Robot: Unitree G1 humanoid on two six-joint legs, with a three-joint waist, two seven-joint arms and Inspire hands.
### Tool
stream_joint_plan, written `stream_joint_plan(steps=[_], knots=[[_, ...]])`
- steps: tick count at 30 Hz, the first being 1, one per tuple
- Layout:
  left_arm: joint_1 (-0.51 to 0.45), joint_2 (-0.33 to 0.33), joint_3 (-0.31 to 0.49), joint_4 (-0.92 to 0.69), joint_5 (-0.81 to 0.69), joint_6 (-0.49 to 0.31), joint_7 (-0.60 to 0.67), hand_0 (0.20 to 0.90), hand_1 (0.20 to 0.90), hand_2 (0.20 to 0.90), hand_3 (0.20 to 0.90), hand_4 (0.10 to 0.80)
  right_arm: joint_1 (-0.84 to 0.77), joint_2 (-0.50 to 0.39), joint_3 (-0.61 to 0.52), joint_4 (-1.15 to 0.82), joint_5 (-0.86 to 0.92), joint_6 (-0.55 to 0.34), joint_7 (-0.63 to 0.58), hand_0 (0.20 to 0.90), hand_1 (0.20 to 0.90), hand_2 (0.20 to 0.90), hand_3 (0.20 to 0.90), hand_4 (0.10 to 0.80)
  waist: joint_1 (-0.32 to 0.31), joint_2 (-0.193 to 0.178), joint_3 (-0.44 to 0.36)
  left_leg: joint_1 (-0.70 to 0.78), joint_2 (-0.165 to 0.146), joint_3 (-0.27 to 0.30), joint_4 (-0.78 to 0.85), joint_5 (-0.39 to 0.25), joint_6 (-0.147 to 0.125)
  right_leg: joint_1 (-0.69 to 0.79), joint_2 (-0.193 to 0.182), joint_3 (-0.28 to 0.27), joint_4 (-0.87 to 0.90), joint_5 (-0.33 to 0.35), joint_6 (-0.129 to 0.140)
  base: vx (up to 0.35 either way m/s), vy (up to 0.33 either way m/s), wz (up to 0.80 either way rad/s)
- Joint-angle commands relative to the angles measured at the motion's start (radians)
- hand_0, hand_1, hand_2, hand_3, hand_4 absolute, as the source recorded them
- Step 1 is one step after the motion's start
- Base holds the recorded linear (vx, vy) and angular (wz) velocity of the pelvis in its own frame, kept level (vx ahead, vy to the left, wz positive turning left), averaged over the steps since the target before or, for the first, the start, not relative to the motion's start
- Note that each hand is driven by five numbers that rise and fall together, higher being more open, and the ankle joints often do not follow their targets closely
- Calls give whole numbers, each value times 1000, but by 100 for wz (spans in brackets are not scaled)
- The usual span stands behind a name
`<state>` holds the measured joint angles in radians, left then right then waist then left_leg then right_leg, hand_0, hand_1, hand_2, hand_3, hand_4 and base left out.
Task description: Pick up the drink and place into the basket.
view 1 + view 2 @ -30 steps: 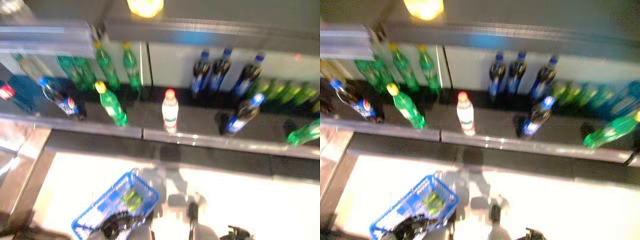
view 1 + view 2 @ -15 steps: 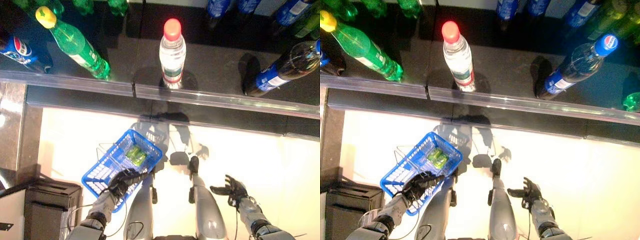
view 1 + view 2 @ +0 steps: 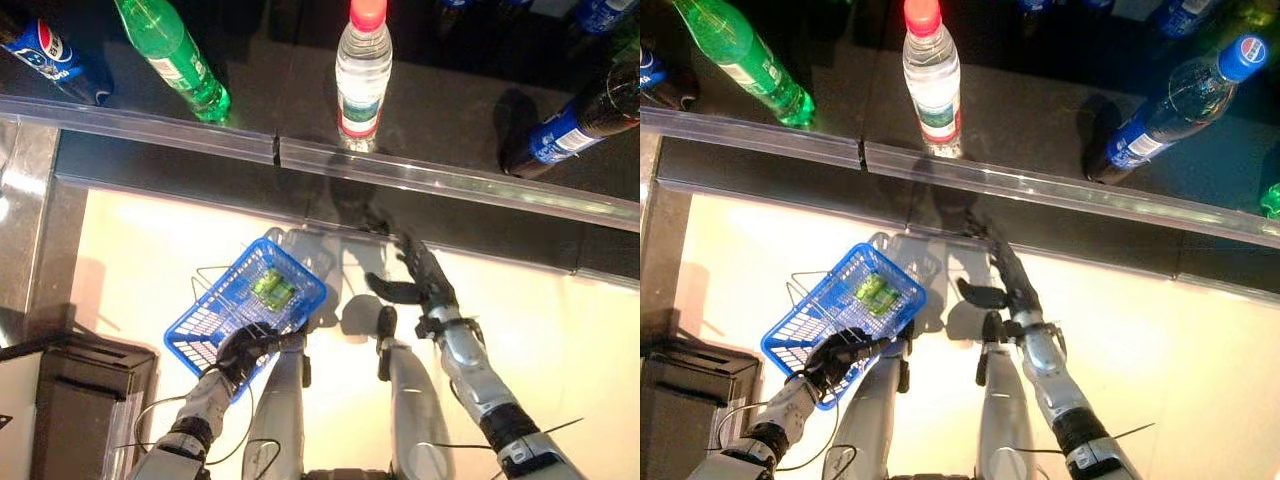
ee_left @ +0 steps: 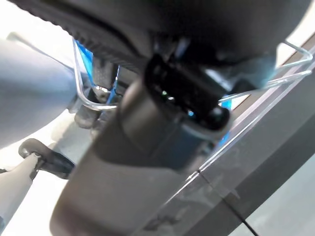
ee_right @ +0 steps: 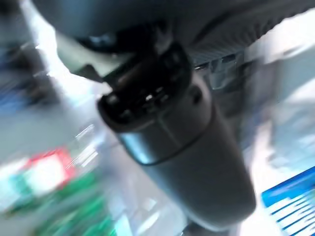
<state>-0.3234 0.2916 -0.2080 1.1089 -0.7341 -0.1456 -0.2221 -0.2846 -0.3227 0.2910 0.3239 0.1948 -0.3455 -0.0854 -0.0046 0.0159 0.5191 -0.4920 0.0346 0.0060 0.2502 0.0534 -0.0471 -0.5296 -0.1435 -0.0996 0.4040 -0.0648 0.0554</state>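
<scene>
The right hand (image 3: pixel 420 282), fingers straight and apart, points up the frame at the upright water bottle (image 3: pixel 361 72), still well apart. The left hand (image 3: pixel 243 348) holds the blue basket (image 3: pixel 215 322) at lower left.

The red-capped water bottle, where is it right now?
The water bottle stands upright mid-shelf behind the clear rail, between a green bottle and a dark blue-labelled bottle.

The right robot hand (image 5: pixel 172 132) fills the view, its dark thumb running toward 5 o'clock. A blue basket (image 5: pixel 290 201) shows at 4 o'clock; blurred red-and-green shapes at 8 o'clock.
</scene>
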Motion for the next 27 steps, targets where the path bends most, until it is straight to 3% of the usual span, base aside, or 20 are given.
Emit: stream_joint_plan(steps=[1, 10, 27], knots=[[124, -18, -3, -19, -30, -38, -52, 300, 300, 300, 200, 100, -7, -54, -23, -185, -20, -81, 35, 900, 900, 900, 900, 800, -16, -13, -33, -16, -44, -28, 65, -29, 56, 12, 26, 16, -44, 79, -8, -5, 52, 2], [102, -21, -6, 0, -34, -36, -63, 300, 300, 300, 200, 100, -157, -86, -43, -382, -4, -44, 26, 900, 900, 900, 900, 800, -10, -12, -16, -14, -34, -19, 79, -26, 48, 35, 26, 12, -53, 70, -19, -3, 9, 0], [98, -28, -20, -18, -13, -6, -48, 300, 300, 300, 200, 100, -350, -130, -124, -326, 18, -71, -106, 900, 900, 900, 900, 800, 16, 8, -4, 12, -31, -19, 78, -21, 43, 84, 17, -4, -75, 68, -32, 0, 0, 0]])
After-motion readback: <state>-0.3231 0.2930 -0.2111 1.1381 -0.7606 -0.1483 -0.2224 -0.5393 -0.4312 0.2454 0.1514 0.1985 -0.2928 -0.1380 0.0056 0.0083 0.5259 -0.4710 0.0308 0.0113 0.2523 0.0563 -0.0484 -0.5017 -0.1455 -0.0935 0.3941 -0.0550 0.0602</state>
